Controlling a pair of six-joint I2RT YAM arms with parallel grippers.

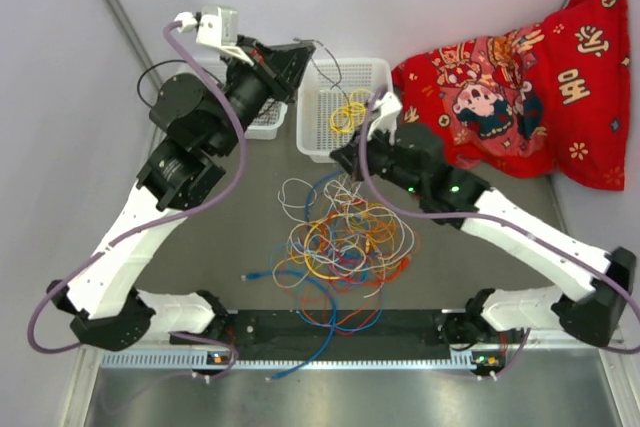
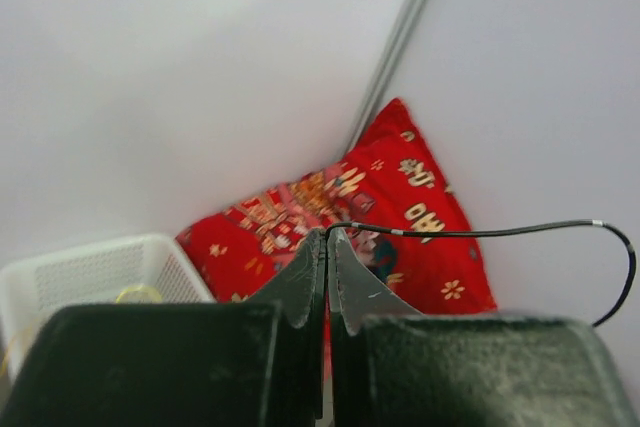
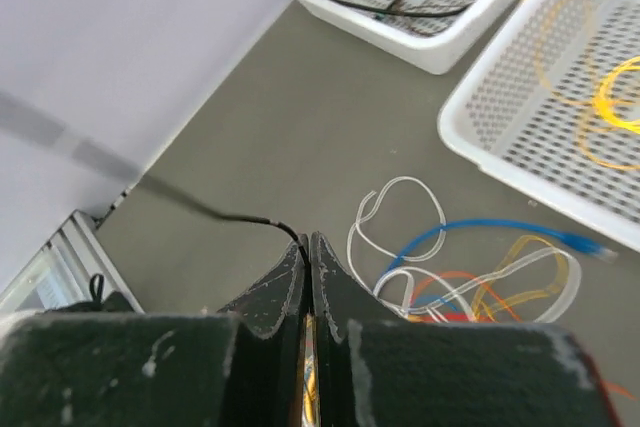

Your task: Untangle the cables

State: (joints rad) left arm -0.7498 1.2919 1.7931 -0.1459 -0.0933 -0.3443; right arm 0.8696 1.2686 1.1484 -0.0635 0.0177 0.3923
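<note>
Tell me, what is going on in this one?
Cable untangling is under way. The left jaws, raised near the back, are shut on a thin black cable. The right jaws, well above the table, pinch a black lead; whether it is the same one is unclear. The coloured tangle lies mid-table; yellow cables sit in a white basket.

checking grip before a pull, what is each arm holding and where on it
The left fingers pinch a black cable at their tips, seemingly near its end; right fingers likewise. Same cable or not: cannot tell.
</note>
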